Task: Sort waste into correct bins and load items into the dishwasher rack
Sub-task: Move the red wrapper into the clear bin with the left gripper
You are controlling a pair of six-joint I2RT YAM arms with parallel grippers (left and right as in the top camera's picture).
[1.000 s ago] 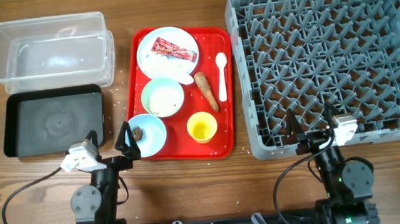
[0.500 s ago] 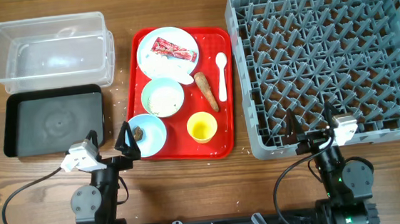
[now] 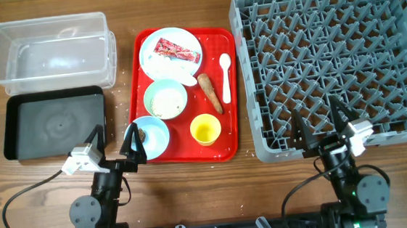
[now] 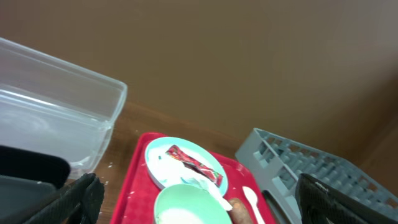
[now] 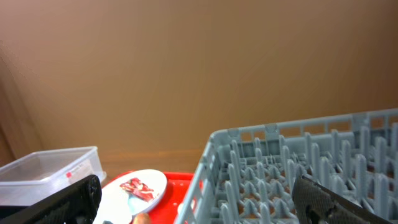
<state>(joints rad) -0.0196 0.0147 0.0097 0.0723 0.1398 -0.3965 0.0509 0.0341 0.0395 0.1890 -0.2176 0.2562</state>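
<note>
A red tray [image 3: 224, 150] holds a pale blue plate [image 3: 155, 39] with a red-and-white wrapper [image 3: 177, 51] and white tissue [image 3: 186, 77], a mint bowl [image 3: 165, 99] with rice, a pale blue bowl [image 3: 157, 136] with a brown scrap [image 3: 140, 136], a yellow cup [image 3: 205, 130], a carrot-like stick [image 3: 210, 93] and a white spoon [image 3: 225, 77]. The clear tub [image 3: 52, 53] and black tray [image 3: 54, 123] lie at the left, the grey rack [image 3: 334, 60] at the right. My left gripper [image 3: 113, 143] is open and empty by the blue bowl. My right gripper [image 3: 324, 120] is open and empty over the rack's front edge.
Loose white rice grains [image 3: 120, 95] lie on the wooden table between the bins and the red tray. In the left wrist view the plate with the wrapper [image 4: 194, 165] and the mint bowl [image 4: 189, 205] lie ahead. In the right wrist view the rack [image 5: 298, 168] fills the right.
Both grippers have stayed open and both wrists have shifted slightly. The objects on the table have not moved.
</note>
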